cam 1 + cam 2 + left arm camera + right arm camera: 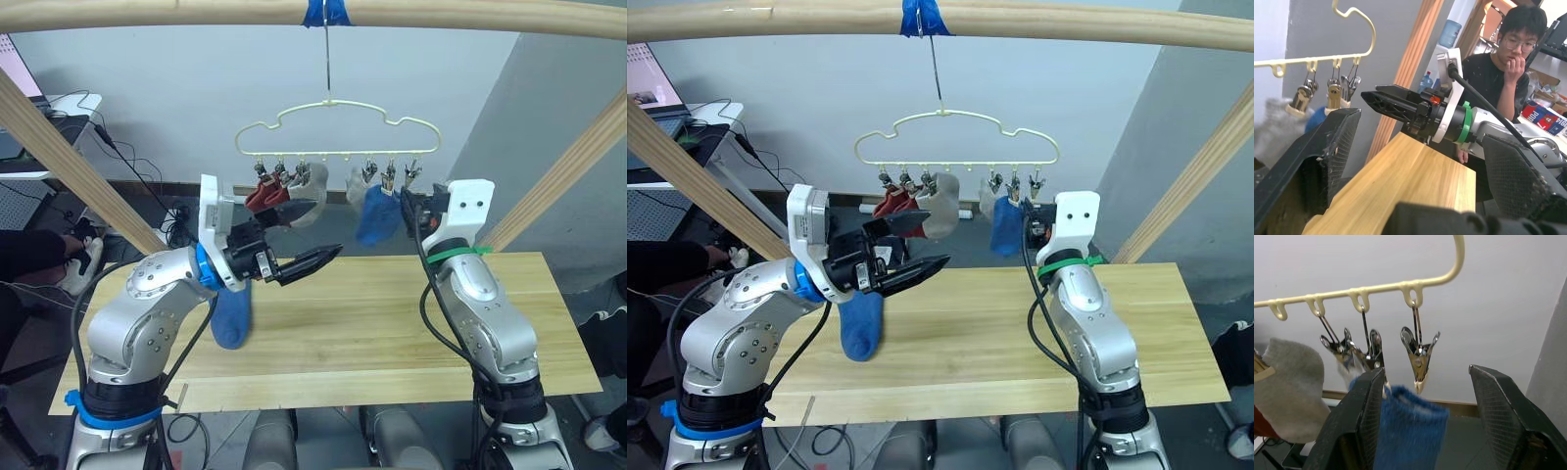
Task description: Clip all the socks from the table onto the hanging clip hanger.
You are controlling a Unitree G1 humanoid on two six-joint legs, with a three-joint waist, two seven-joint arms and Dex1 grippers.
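The pale-yellow clip hanger [338, 105] hangs from a wooden bar. Clipped to it are rust red socks [263, 199], a grey sock [312, 191], a second grey sock [358, 186] and a blue sock [377, 215]. Another blue sock [232, 313] lies on the table [392, 323], under my left forearm. My left gripper [328, 227] is open and empty, held just below the red and grey socks. Beside the hanging blue sock [1410, 431] my right gripper [1426, 372] is open, facing the end clip [1418, 357], which holds no sock.
A thick wooden frame surrounds the scene, with its top bar [441, 15] and slanted legs [69, 157] [568, 166]. A person [1508, 63] sits beyond the table's right end. A person's leg and a desk with cables are at the left.
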